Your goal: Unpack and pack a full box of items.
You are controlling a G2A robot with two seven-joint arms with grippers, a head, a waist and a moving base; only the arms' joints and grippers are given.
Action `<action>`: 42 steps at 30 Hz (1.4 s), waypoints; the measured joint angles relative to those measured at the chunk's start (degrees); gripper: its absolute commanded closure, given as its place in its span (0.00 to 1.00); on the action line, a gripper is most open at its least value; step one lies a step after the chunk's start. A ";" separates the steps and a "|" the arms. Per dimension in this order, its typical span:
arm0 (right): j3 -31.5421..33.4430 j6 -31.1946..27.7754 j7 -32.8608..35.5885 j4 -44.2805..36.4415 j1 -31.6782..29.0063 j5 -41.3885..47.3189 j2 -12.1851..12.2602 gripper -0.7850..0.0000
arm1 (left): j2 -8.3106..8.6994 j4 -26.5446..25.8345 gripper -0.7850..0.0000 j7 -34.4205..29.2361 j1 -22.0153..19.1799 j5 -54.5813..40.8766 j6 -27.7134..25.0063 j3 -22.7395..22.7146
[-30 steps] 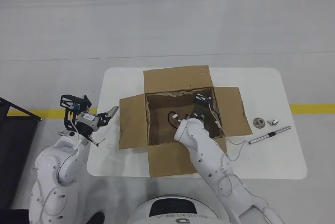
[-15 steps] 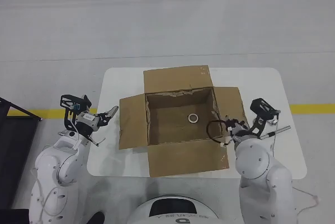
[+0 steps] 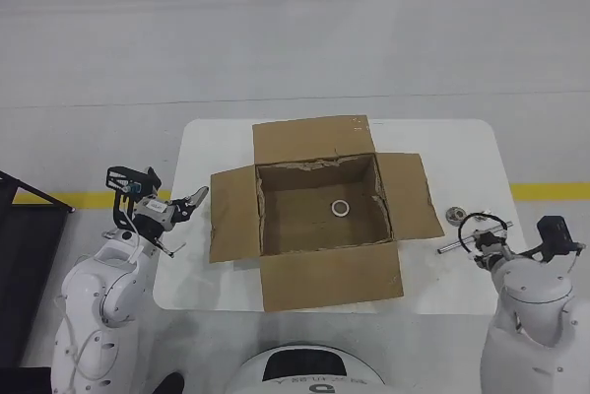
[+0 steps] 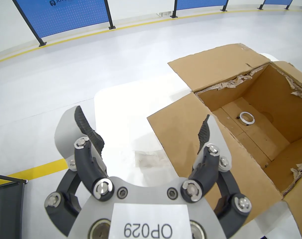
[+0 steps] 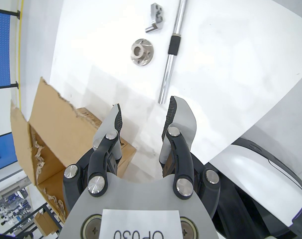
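The open cardboard box stands mid-table with its flaps spread. On its floor lies a small pale ring, which the left wrist view also catches. Right of the box, a metal flange, a small L-bracket and a steel rod rest on the table. My right gripper hangs open and empty over the rod's near end, close to the flange and bracket. My left gripper is open and empty just left of the box, above the table's left edge.
The white table has bare room behind the parts at the right and a narrow strip at the left. A faint tape mark lies near the left flap. A black rack stands off the table's left side.
My right arm has come out of the box and swung right, ending over the rod and loose parts. The left arm has kept still.
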 measured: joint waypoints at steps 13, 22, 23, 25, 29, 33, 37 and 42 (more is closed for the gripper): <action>-0.84 5.75 -5.75 20.10 13.47 -6.16 0.76 0.58 | 0.00 0.00 0.00 0.00 0.00 0.00 0.00 0.00; -3.53 8.85 -8.84 26.59 17.82 -12.03 0.36 0.59 | 0.00 0.00 0.00 0.00 0.00 0.00 0.00 0.00; -3.53 8.88 -8.86 27.50 18.27 -12.60 0.32 0.59 | 0.00 0.00 0.00 0.00 0.00 0.00 0.00 0.00; -3.37 8.80 -8.79 28.68 18.89 -13.36 0.26 0.60 | 0.00 0.00 0.00 0.00 0.00 0.00 0.00 0.00; -3.07 8.22 -8.20 30.90 20.03 -14.96 0.11 0.62 | 0.00 0.00 0.00 0.00 0.00 0.00 0.00 0.00; -3.74 7.46 -7.46 33.49 21.33 -18.22 0.05 0.64 | 0.00 0.00 0.00 0.00 0.00 0.00 0.00 0.00; -2.66 6.65 -6.65 35.26 22.68 -19.05 0.00 0.64 | 0.00 0.00 0.00 0.00 0.00 0.00 0.00 0.00; -1.57 5.91 -5.91 37.19 24.44 -20.59 -0.09 0.65 | 0.00 0.00 0.00 0.00 0.00 0.00 0.00 0.00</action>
